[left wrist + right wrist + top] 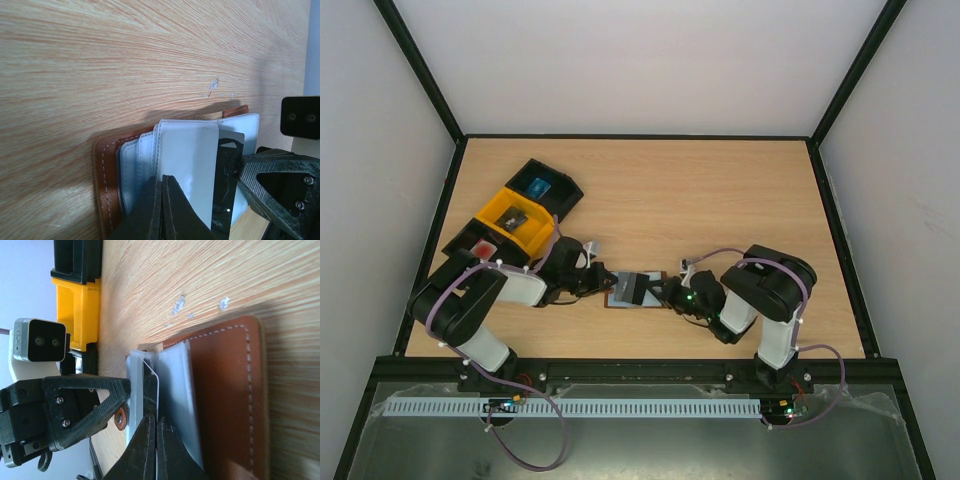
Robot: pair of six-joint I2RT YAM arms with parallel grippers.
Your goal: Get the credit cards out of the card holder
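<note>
The brown leather card holder (632,289) lies open near the table's front middle, its grey-blue pockets (187,160) fanned out. A dark grey credit card (227,175) sticks partly out of a pocket. My right gripper (157,426) is shut on that card's edge (151,385), coming in from the right (670,293). My left gripper (162,179) is shut, its tips resting on a pale pocket from the left side (603,283), with nothing seen between the fingers. A flat red thing (483,248) lies in the nearest black bin.
A yellow bin (515,220) holding a small dark thing stands between two black bins (542,187) at the left rear. The yellow bin (80,315) also shows behind the left gripper's fingers (85,400). Black frame posts edge the table.
</note>
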